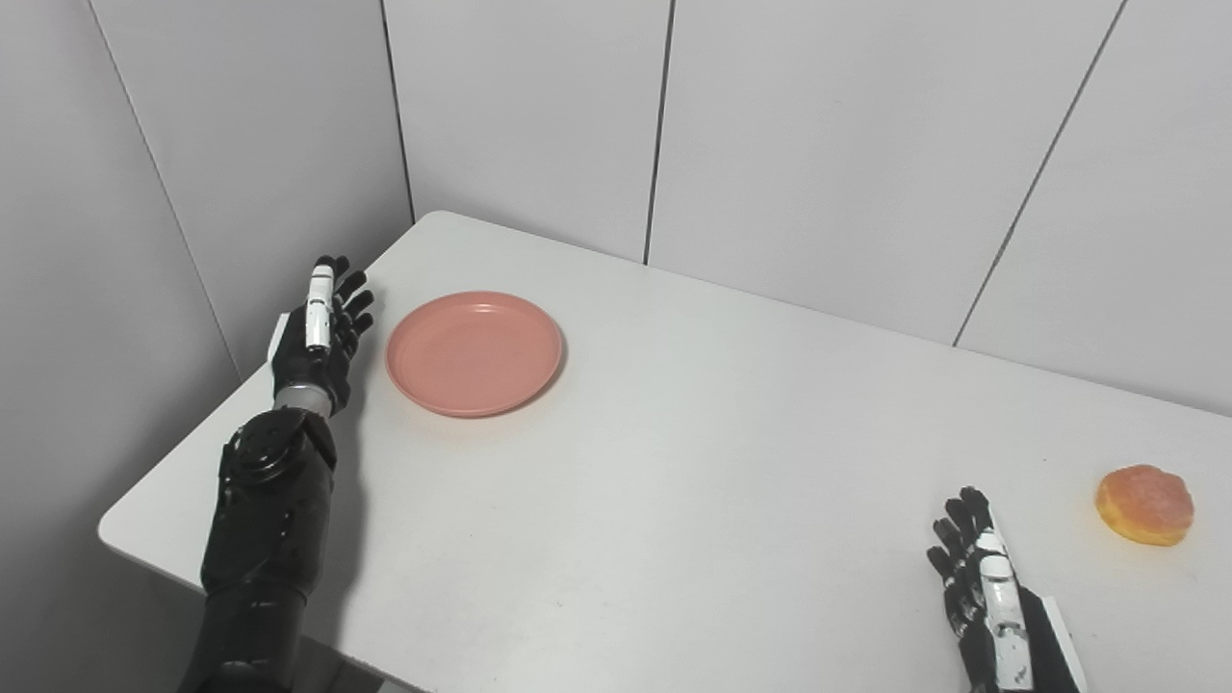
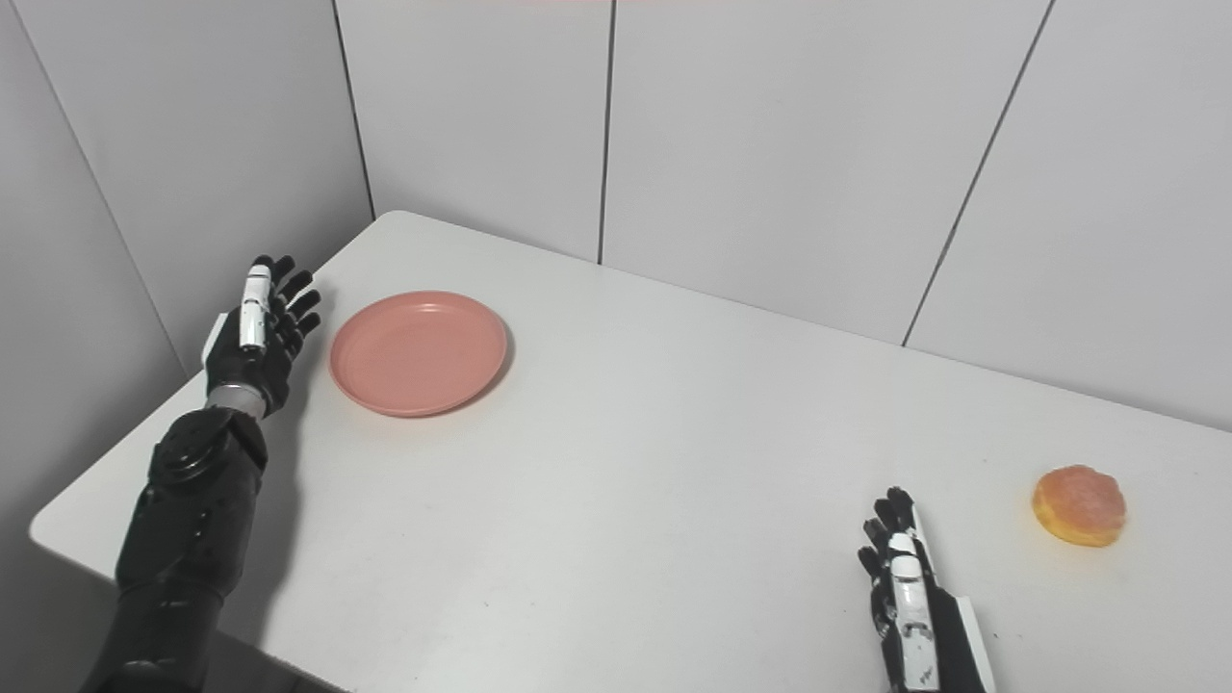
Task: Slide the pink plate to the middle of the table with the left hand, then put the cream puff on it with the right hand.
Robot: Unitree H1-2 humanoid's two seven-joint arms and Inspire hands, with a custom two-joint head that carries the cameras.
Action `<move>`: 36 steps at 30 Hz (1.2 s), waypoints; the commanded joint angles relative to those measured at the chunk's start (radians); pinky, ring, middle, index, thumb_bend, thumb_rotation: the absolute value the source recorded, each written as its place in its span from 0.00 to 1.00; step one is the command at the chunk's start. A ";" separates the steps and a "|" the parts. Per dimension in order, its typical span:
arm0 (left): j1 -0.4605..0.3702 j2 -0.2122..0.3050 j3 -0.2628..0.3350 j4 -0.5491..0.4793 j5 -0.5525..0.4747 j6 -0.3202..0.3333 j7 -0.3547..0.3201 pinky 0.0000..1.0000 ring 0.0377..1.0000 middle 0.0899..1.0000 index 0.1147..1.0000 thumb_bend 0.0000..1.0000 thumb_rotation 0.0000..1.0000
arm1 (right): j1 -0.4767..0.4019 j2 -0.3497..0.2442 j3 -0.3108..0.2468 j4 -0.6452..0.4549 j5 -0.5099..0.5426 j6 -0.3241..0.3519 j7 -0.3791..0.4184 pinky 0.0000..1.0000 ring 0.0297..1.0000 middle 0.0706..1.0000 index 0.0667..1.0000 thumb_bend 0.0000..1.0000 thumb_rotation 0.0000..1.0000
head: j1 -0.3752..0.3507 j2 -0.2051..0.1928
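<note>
Nearest, the right hand [image 1: 991, 597] waits spread and empty at the table's [image 1: 674, 481] near edge, cream puff [image 1: 1144, 504] beyond. Left hand [image 1: 322, 332], fingers apart, flanks the pink plate [image 1: 474, 352] near the far-left corner, seemingly to push it centreward.

Bare table [image 1: 731, 452] between plate [image 1: 474, 352] and puff [image 1: 1144, 504].

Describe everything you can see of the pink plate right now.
The pink plate is round and shallow, salmon-pink with a matte, plastic-looking finish and a low raised rim. It is empty and lies flat on the white table, near its far left corner. The open left hand is just to its left, not touching it.
</note>
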 commanded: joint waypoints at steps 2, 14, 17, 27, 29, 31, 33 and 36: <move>-0.039 0.030 -0.001 -0.004 0.002 -0.052 -0.002 0.95 0.92 0.91 0.89 0.34 1.00 | -0.021 0.001 0.001 -0.033 0.015 -0.008 0.009 1.00 1.00 1.00 1.00 0.15 1.00 | 0.000 0.001; -0.044 0.024 -0.030 0.046 0.018 -0.092 0.001 0.94 0.92 0.91 0.88 0.33 1.00 | -0.022 0.005 0.000 -0.035 0.011 0.003 0.002 1.00 1.00 1.00 1.00 0.14 1.00 | -0.006 0.006; -0.046 0.017 -0.035 0.045 0.003 -0.073 -0.001 0.93 0.93 0.92 0.88 0.32 0.99 | -0.022 0.003 0.002 -0.036 0.009 0.006 0.002 1.00 1.00 1.00 1.00 0.15 1.00 | -0.009 0.007; -0.066 0.019 -0.070 0.096 -0.003 -0.082 -0.021 0.94 0.93 0.93 0.91 0.37 1.00 | -0.019 0.011 0.003 -0.053 0.007 0.028 -0.004 1.00 1.00 1.00 1.00 0.15 1.00 | -0.014 0.011; -0.074 0.021 -0.073 0.108 -0.004 -0.076 -0.022 0.95 0.93 0.93 0.92 0.38 1.00 | -0.018 0.011 0.005 -0.055 0.000 0.026 -0.006 1.00 1.00 1.00 1.00 0.15 1.00 | -0.015 0.013; -0.081 0.024 -0.079 0.122 0.005 -0.075 -0.019 0.94 0.92 0.92 0.91 0.37 1.00 | -0.017 0.011 0.006 -0.054 -0.005 0.022 -0.008 1.00 1.00 1.00 1.00 0.14 1.00 | -0.017 0.014; -0.085 0.024 -0.083 0.129 0.005 -0.077 -0.024 0.93 0.92 0.92 0.91 0.36 1.00 | -0.016 0.012 0.007 -0.054 -0.009 0.019 -0.008 1.00 1.00 1.00 1.00 0.14 1.00 | -0.018 0.015; -0.088 0.020 -0.084 0.136 -0.019 -0.072 -0.047 0.95 0.94 0.93 0.91 0.38 1.00 | -0.015 0.015 0.008 -0.054 -0.009 0.020 -0.010 1.00 1.00 1.00 1.00 0.14 1.00 | -0.024 0.018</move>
